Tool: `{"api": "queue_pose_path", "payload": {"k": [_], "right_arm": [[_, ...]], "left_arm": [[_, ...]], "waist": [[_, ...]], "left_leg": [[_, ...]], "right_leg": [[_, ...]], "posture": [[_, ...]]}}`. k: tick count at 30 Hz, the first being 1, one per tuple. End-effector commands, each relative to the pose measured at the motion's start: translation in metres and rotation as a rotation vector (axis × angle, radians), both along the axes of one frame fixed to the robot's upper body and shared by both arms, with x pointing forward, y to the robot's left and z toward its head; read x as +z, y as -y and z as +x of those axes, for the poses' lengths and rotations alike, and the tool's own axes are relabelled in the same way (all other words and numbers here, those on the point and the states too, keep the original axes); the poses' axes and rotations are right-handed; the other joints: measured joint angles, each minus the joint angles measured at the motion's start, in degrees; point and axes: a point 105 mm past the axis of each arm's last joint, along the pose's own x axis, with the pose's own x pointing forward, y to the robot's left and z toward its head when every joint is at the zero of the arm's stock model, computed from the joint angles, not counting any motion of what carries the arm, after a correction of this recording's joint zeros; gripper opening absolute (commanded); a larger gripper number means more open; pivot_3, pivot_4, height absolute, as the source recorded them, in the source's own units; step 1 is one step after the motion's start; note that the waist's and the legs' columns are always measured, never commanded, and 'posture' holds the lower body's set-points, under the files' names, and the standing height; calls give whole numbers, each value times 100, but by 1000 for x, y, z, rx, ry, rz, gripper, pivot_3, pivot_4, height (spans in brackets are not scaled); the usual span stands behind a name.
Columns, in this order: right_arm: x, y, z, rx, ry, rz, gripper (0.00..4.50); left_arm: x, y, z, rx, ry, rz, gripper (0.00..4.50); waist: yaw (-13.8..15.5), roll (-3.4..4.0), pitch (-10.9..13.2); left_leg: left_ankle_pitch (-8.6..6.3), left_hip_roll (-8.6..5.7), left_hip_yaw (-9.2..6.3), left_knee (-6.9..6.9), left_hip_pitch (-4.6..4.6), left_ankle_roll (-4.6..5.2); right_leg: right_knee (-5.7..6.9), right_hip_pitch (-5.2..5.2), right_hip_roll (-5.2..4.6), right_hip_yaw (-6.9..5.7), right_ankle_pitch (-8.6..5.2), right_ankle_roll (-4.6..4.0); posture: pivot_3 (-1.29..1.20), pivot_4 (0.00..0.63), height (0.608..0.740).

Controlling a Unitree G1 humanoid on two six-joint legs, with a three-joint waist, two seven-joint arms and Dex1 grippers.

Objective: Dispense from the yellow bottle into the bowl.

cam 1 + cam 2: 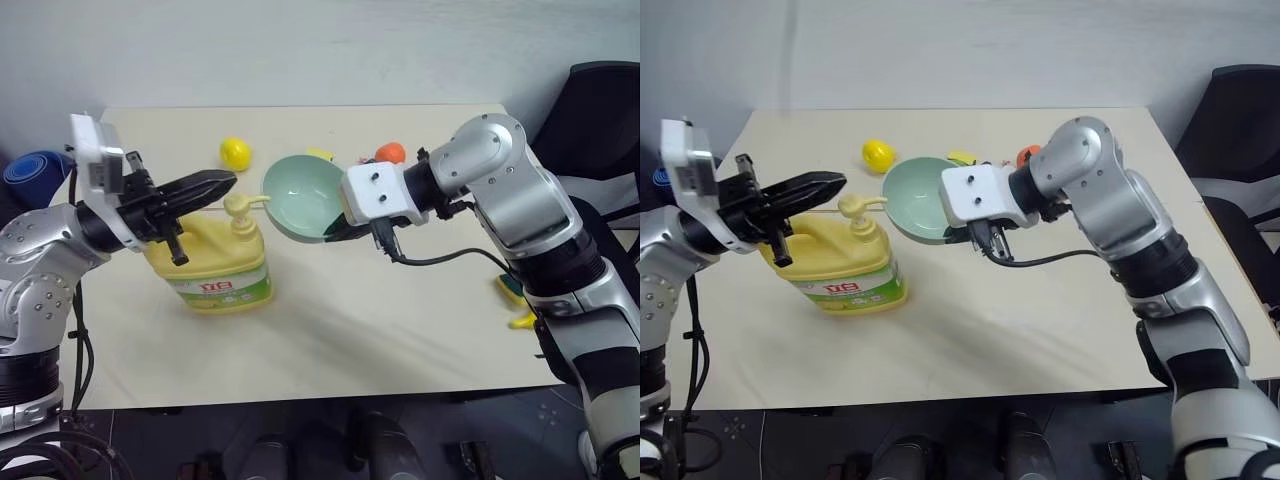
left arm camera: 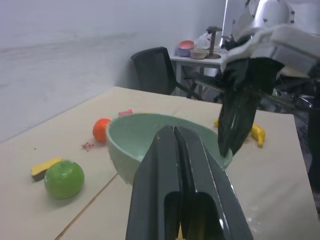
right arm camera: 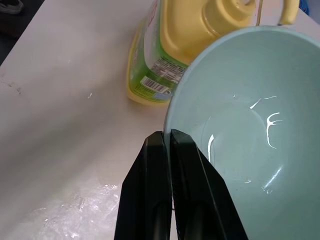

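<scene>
- Head views: the left gripper, two black fingers pressed together with nothing between them, hangs just above the pump head of the large pale-yellow plastic jug with a green-and-white label, the yellow bottle. The bottle stands upright on the cream table, directly below the fingertips.
- The right gripper is clamped on the rim of the small round pale mint-green bowl and holds it off the table, tilted so its opening faces the bottle. The pump spout reaches to the bowl's near edge, right beside the left gripper's tips.
- Beyond both grippers lie a small round yellow lemon-like fruit and an orange ball-shaped fruit. A yellow banana-like piece lies past the right arm, near the table's edge.
- Left wrist view: the closed left fingers point straight at the bowl, which sits just ahead of the tips. The right gripper's black fingers come down onto the bowl's far rim. The green apple-like fruit with a yellow wedge beside it, and the orange fruit, lie off to one side on the table.
- Right wrist view: the right fingers are shut on the bowl's thin rim, the bowl's inside lying to one side of them. The yellow bottle stands just past the bowl, its pump head at the rim.
</scene>
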Motion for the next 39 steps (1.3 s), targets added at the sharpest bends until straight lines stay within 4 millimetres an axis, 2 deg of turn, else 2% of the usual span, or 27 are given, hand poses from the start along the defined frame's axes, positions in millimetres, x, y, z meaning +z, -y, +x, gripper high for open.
{"api": "queue_pose_path", "payload": {"k": [1, 8, 16, 22, 30, 36, 39], "right_arm": [[13, -6, 1, 14, 28, -26, 0], [13, -19, 1, 50, -11, -87, 0], [16, -25, 1, 72, -32, -120, 0], [16, -22, -1, 75, -52, -141, 0], [13, -15, -4, 74, -72, -151, 0], [14, -12, -14, 96, -83, -154, 0], [13, -11, -20, 113, -98, -161, 0]], "left_arm": [[4, -3, 3, 30, 21, 30, 41], [-5, -3, 15, 88, -23, 67, 41], [-7, 2, 14, 70, -28, 100, 41], [4, 7, 9, 40, 10, 96, 41], [30, 10, -1, -14, 57, 41, 41], [17, 12, -12, -56, -3, 99, 41], [5, 13, -6, -17, -26, 124, 41]], "waist": [[-44, 0, 0], [-50, 0, 0], [-53, 0, 0], [-54, 0, 0], [-56, 0, 0], [-56, 0, 0], [-55, 0, 0]], "left_leg": [[1, 0, 0, 0, -1, -1], [2, 1, -6, 0, -2, -3], [3, -2, -9, 0, -1, -4], [4, -1, -10, 0, -4, -6], [4, -1, -11, 1, -5, -7], [5, 0, -11, 1, -7, -8], [5, 0, -11, 1, -6, -9]], "right_leg": [[1, -1, 0, 1, 0, 0], [2, 0, -2, 0, 0, 0], [3, 0, -8, -1, 0, 0], [3, -1, -8, -3, 0, 0], [3, -3, -7, -3, 0, 0], [2, -5, -7, -3, 0, 0], [3, -5, -7, -3, 0, 0]], "posture": [[0, 150, 740], [0, 150, 740], [0, 150, 740], [0, 150, 740], [0, 150, 740], [0, 150, 740], [0, 150, 740]]}}
